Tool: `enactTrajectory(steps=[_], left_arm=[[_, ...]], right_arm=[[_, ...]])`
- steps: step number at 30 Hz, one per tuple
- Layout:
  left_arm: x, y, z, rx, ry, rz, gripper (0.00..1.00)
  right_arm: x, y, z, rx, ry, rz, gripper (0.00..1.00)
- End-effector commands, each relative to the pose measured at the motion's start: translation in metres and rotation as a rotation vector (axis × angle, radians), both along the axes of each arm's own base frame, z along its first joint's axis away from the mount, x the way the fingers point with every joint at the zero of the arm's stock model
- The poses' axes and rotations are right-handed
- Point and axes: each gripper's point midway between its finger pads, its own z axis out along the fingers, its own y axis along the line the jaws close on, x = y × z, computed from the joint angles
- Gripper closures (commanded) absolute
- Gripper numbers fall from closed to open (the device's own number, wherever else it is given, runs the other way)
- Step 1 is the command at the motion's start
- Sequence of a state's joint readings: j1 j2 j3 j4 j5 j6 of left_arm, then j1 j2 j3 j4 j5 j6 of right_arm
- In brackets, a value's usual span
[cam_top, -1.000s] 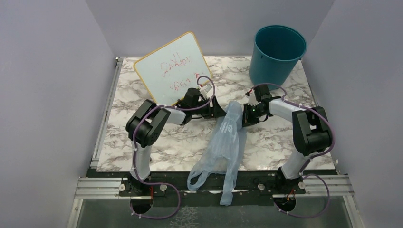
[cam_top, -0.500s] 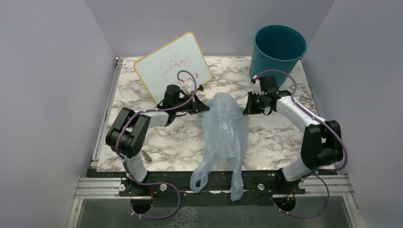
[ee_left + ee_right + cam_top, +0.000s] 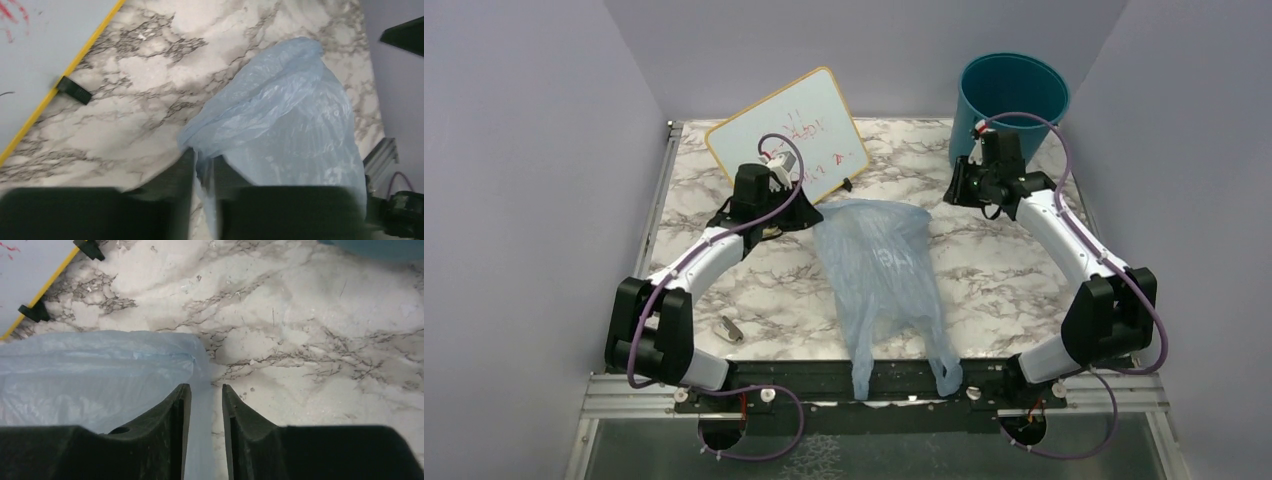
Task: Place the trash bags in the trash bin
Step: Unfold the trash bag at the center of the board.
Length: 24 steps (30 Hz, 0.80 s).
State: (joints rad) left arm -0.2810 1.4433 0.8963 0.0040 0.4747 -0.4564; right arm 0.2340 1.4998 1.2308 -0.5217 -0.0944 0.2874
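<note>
With left fingers (image 3: pixel 182 177) clamping the trash bag (image 3: pixel 879 270), right fingers (image 3: pixel 175 417) parted, holding it well outside the trash bin (image 3: pixel 969 120).

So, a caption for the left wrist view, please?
Left hand pinches the pale-blue trash bag by its edge over the marble table.

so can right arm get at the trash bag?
Probably yes: the right tool sits just off a corner of the trash bag, its parted jaws empty, nothing covering it; left tool grips the other corner.
</note>
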Motion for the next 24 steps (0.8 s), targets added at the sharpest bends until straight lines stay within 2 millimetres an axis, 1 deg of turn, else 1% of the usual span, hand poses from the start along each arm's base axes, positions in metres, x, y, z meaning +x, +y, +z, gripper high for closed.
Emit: enactTrajectory(steps=[1, 2, 3, 4, 6, 7, 9, 10, 12, 14, 15, 18, 20, 21, 24], left_arm=[[-0.011, 0.023, -0.021, 0.122, 0.059, 0.052, 0.49], [-0.012, 0.023, -0.023, 0.116, 0.068, 0.06, 0.27], [-0.014, 0.022, -0.024, 0.103, 0.073, 0.064, 0.19], [-0.016, 0.02, -0.023, 0.085, 0.07, 0.062, 0.16], [-0.022, 0.02, -0.02, 0.063, 0.058, 0.07, 0.08], [-0.025, 0.023, -0.018, 0.062, 0.051, 0.082, 0.02], [-0.034, 0.026, -0.018, 0.058, 0.054, 0.094, 0.01], [-0.04, 0.026, -0.02, 0.05, 0.065, 0.094, 0.01], [-0.055, 0.026, -0.027, 0.032, 0.099, 0.087, 0.01], [-0.072, 0.026, -0.04, 0.024, 0.14, 0.09, 0.01], [-0.081, 0.025, -0.045, 0.018, 0.157, 0.093, 0.01], [-0.105, 0.021, -0.061, 0.012, 0.205, 0.085, 0.01], [-0.118, 0.014, -0.067, -0.002, 0.225, 0.065, 0.01], [-0.124, 0.009, -0.068, -0.015, 0.232, 0.05, 0.01], [-0.137, -0.013, -0.064, -0.104, 0.229, -0.007, 0.01]], right_arm=[[0.0, 0.005, 0.012, 0.033, -0.001, 0.004, 0.51], [-0.004, 0.01, 0.012, 0.053, -0.004, 0.031, 0.43], [-0.011, 0.015, 0.01, 0.074, 0.0, 0.068, 0.37], [-0.02, 0.023, 0.005, 0.111, 0.021, 0.11, 0.33], [-0.044, 0.041, -0.012, 0.202, 0.087, 0.214, 0.3], [-0.054, 0.045, -0.023, 0.224, 0.128, 0.231, 0.29], [-0.071, 0.046, -0.043, 0.254, 0.206, 0.219, 0.28], [-0.078, 0.05, -0.049, 0.282, 0.224, 0.23, 0.29], [-0.089, 0.061, -0.054, 0.362, 0.25, 0.265, 0.29], [-0.1, 0.074, -0.054, 0.446, 0.278, 0.317, 0.3], [-0.105, 0.077, -0.057, 0.458, 0.294, 0.327, 0.31], [-0.112, 0.078, -0.068, 0.407, 0.322, 0.328, 0.31], [-0.117, 0.081, -0.078, 0.379, 0.349, 0.348, 0.31], [-0.12, 0.082, -0.084, 0.363, 0.374, 0.35, 0.31], [-0.122, 0.087, -0.099, 0.311, 0.414, 0.372, 0.36]])
